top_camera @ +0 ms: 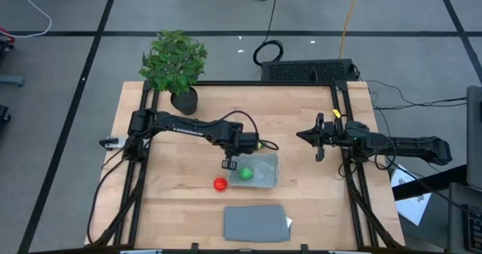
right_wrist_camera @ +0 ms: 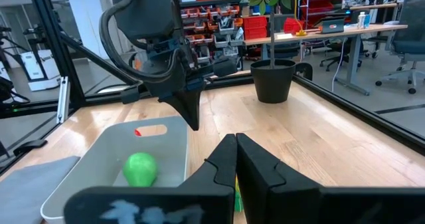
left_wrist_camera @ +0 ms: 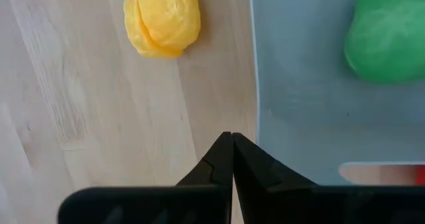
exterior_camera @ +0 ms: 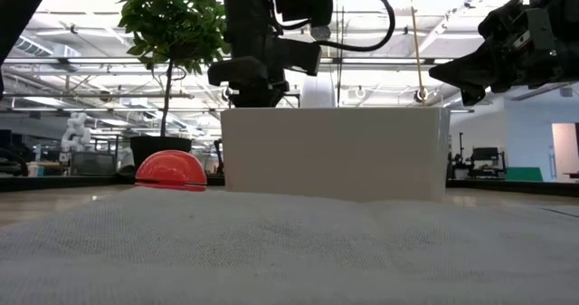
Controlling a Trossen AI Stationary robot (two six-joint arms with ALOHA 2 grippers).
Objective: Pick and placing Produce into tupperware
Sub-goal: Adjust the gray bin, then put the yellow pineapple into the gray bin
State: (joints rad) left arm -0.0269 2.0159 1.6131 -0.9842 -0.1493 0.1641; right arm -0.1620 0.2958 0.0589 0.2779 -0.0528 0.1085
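one potted plant (top_camera: pixel 175 62) (leafy) behind grey cloth (top_camera: pixel 256 222).

You've got a leafy potted plant (top_camera: pixel 175 65) at the far-left corner of the wooden table (top_camera: pixel 301 209); that's your landmark. Flat grey cloth (top_camera: pixel 256 222) sits by the table's opposite, near edge, well apart from the plant. Black keyboard (top_camera: pixel 309 71) lies off the tabletop, level w/ the plant, to its right. Black cable loop (top_camera: pixel 269 52) on the floor btwn plant & keyboard.
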